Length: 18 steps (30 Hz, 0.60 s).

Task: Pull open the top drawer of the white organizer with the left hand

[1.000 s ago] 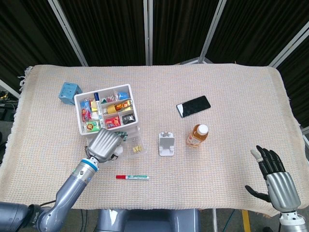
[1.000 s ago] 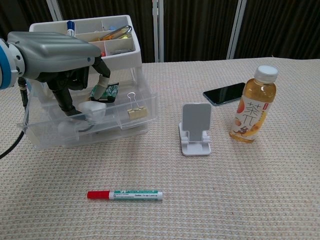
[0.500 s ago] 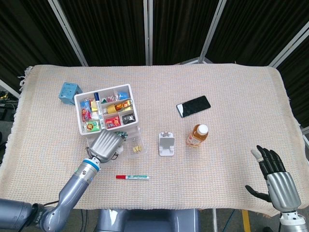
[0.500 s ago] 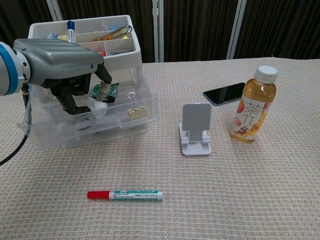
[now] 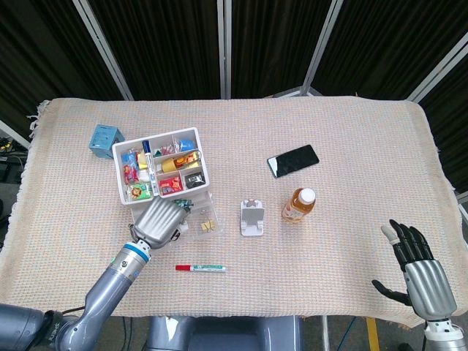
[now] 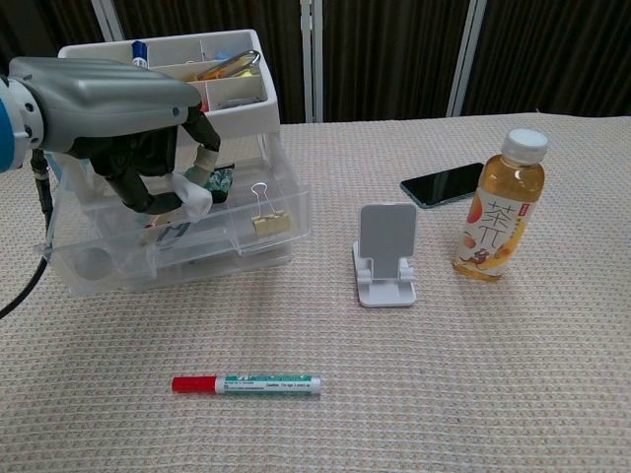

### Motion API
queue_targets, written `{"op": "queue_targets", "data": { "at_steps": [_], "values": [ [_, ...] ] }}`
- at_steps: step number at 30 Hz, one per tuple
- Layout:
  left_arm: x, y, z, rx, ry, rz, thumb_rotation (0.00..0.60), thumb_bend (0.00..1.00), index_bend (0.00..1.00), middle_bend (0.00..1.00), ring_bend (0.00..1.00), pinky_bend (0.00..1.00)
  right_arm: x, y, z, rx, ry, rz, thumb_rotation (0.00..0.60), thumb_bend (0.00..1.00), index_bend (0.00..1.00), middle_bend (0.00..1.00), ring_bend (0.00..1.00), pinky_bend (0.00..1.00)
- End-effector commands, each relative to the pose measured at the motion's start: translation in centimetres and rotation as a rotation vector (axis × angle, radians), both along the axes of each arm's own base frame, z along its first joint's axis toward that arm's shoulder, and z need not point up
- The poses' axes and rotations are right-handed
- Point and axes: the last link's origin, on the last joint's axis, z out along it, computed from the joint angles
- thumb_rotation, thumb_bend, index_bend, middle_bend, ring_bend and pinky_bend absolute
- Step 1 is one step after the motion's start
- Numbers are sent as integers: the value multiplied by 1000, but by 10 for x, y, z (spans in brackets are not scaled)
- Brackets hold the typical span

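- On the left side of the woven beige tablecloth (image 5: 351, 146) stands the white plastic organizer with a tray of small compartments on top (image 5: 161, 170) and clear drawers underneath.
- The clear top drawer (image 6: 258, 209) sticks out toward the robot, so it looks already pulled partly open. A gold binder clip (image 6: 262, 219) lies inside it.
- The grey left hand (image 6: 123, 118) sits right at the drawer front, with its dark fingers (image 6: 138, 177) reaching inside, behind the front edge. It seems to be gripping a white item inside the drawer, but the hand hides the exact spot it holds.
- The right hand (image 5: 417, 267) rests well apart near the right corner of the table, fingers spread, holding nothing.
- The step in hand looks like grasping the white item. The drawer is out some way, maybe not all the way.
- The next move calls for a straight, gentle lift of the item out of the drawer.
- A red-capped marker pen (image 6: 245, 383) lies just in front of the organizer, out of the way of the lift.
- A white phone stand (image 6: 385, 254), a bottle of orange tea (image 6: 498, 212) and a black phone (image 6: 444, 184) stand off to the right, away from the work.
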Motion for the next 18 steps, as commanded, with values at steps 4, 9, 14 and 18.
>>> {"op": "queue_targets", "data": {
  "at_steps": [4,9,14,18],
  "values": [
    [1,-7,21,31,-65,-10,600,451,560,999,933,791,0,0,0,2,2,1,600,17,0,0,0,0],
    [-3,-13,44,60,-127,-12,600,450,560,999,933,791,0,0,0,-2,3,0,600,17,0,0,0,0],
    [-16,-23,66,103,-146,-29,600,450,560,999,933,791,0,0,-1,-3,4,-1,600,18,0,0,0,0],
    [-32,-31,81,131,-163,-28,600,449,560,999,933,791,0,0,-1,-2,8,-1,600,17,0,0,0,0]
  ]
}}
